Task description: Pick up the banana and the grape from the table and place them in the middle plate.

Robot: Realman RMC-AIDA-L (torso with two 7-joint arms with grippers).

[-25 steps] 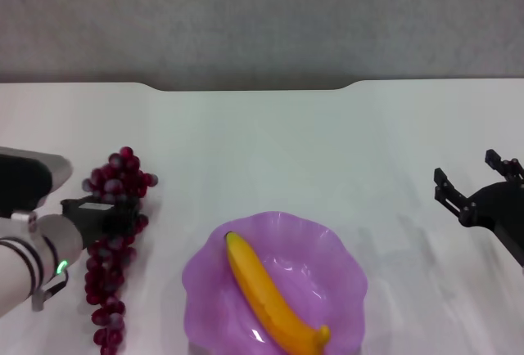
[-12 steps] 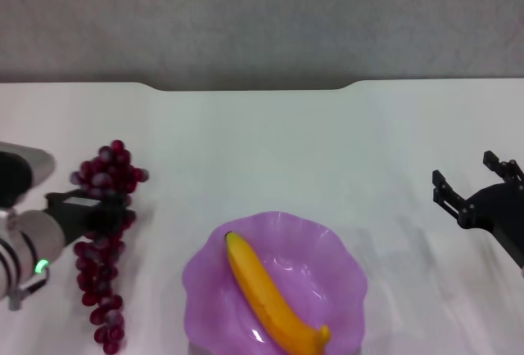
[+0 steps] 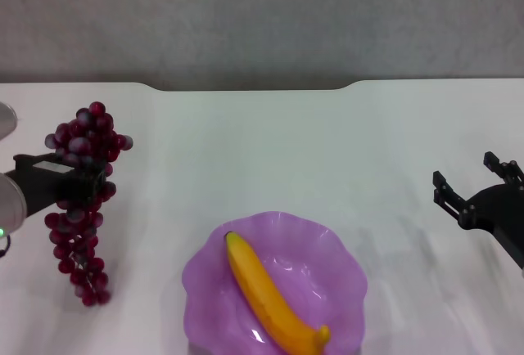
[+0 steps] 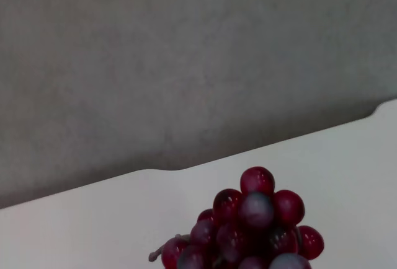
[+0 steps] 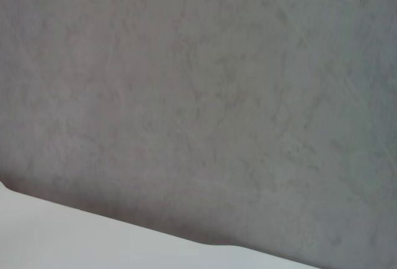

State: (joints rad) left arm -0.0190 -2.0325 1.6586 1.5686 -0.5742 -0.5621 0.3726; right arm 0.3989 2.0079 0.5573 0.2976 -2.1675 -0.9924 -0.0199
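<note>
**Grape held at left, banana in plate**

In the head view we see the left gripper (image 3: 82,181) at the left edge of the counter (image 3: 270,142), its dark fingers (image 3: 49,165) pinching the grape (image 3: 78,199) at the upper half of the bunch. The bunch hangs roughly vertical: a wide cluster sits above the fingers, and a thinner tail trails down below them toward the near side. We cannot tell from this view whether the tail touches the counter. The grape is well apart from the plate (image 3: 340,253), off to its left.

The left wrist view shows only the top of the grape (image 4: 248,229), dark red berries with a few greyish ones and a short stem end, against the white counter (image 4: 93,225) and the grey wall (image 4: 186,64).

The banana (image 3: 270,296) lies inside the plate, diagonal, its dark tip toward the far left rim and its other end at the near edge of the plate. The plate sits at the near middle of the counter.

The right gripper (image 3: 476,181) is at the right edge of the counter, fingers spread and holding nothing, well apart from the plate.

The right wrist view shows only wall (image 5: 198,95) and a strip of counter (image 5: 74,244).
</note>
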